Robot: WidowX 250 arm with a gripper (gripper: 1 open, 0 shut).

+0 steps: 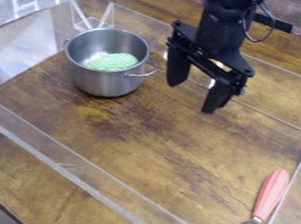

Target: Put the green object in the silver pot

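The green object (112,60), pale green and flattish, lies inside the silver pot (90,78), which stands at the back left of the wooden table. My gripper (195,92) hangs above the table to the right of the pot, apart from it. Its two black fingers (216,96) point down, spread open, with nothing between them.
A clear plastic wall (56,145) frames the work area along the front and sides. A red-handled metal spoon (264,207) lies at the front right, inside the wall. A wire rack (87,18) stands behind the pot.
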